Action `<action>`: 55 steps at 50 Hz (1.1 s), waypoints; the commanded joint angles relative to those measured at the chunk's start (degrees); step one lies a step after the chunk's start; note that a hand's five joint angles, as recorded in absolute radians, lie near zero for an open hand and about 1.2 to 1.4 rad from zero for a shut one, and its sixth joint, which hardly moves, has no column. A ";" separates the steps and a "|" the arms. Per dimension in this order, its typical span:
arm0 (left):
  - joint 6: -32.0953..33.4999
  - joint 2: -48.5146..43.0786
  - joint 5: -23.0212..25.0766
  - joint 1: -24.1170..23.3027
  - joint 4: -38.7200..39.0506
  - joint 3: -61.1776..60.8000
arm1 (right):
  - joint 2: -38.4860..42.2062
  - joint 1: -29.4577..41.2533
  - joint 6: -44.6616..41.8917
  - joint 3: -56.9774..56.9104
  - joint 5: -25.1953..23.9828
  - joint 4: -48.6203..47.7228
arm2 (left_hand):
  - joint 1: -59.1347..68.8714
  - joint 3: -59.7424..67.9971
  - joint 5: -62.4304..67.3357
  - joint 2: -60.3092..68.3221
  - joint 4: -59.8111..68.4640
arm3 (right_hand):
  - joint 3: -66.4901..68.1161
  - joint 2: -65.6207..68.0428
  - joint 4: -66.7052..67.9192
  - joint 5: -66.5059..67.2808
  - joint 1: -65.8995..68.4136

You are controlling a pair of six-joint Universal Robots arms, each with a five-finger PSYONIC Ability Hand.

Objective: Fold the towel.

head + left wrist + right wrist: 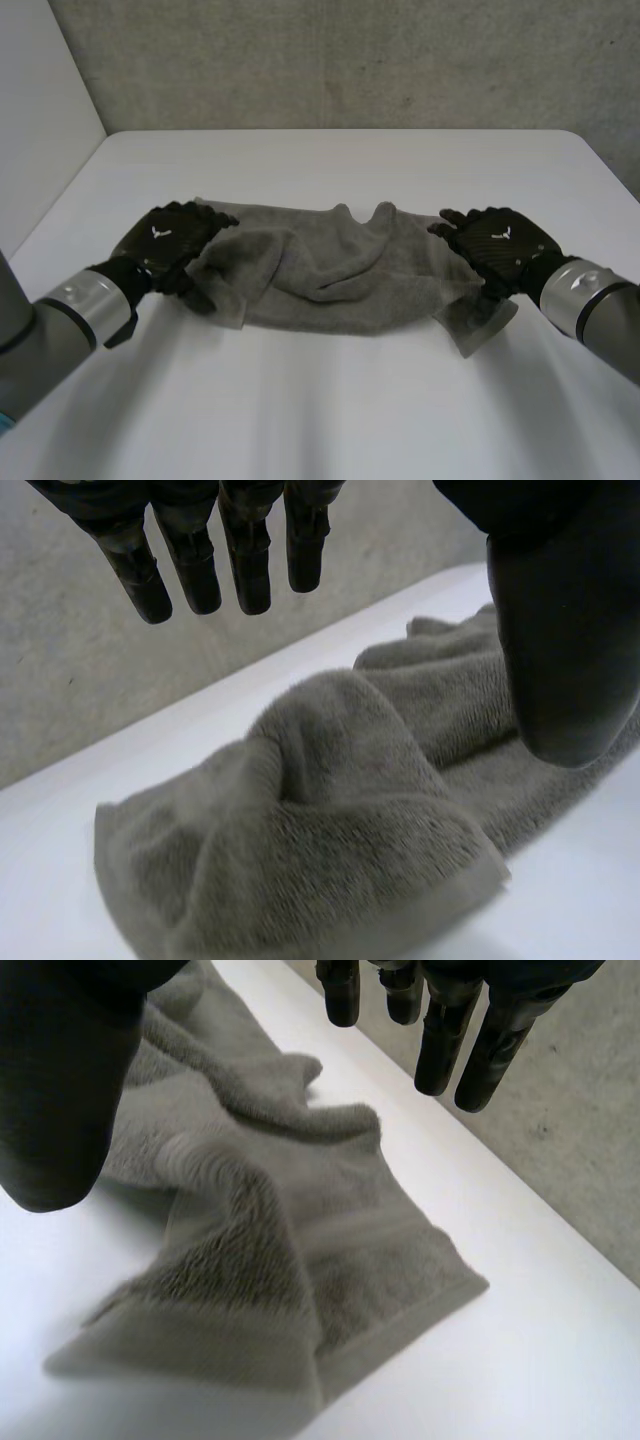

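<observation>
Crumpled towel (330, 275) is spread mid-frame on table (330, 410), left hand (168, 243) and right hand (498, 248) held open, fingers straight, at its ends.

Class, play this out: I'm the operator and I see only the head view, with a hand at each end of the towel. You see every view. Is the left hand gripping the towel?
Observer: No. On the left hand the fingers are straight and hold nothing; the towel lies under its palm.
Operator: And the right?
Observer: On the right hand the fingers are straight too, off the cloth.
</observation>
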 commanded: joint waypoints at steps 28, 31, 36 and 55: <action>0.49 -18.42 -26.61 -16.42 6.74 7.70 | 2.82 5.71 -1.02 9.39 10.41 -15.31 | 17.56 -2.87 16.87 17.68 -3.21 | -2.50 11.48 -3.83 2.85 10.50; 1.11 -19.38 -27.14 -16.34 6.83 8.58 | 4.93 6.24 -1.10 8.69 10.76 -16.36 | 18.57 -2.87 17.88 18.69 -3.21 | -2.50 19.05 -3.83 10.42 18.07; 6.20 -19.21 -28.72 -15.37 6.91 9.63 | 8.71 6.24 -1.72 5.61 10.94 -16.45 | 18.91 -2.87 18.22 19.03 -3.21 | -2.50 39.74 -3.83 31.11 38.76; 14.03 -15.34 -28.81 -8.51 6.91 11.57 | 22.94 1.58 2.32 -28.74 12.26 -0.48 | 18.58 -2.87 17.89 18.70 -3.21 | -2.50 66.22 -3.83 57.59 65.24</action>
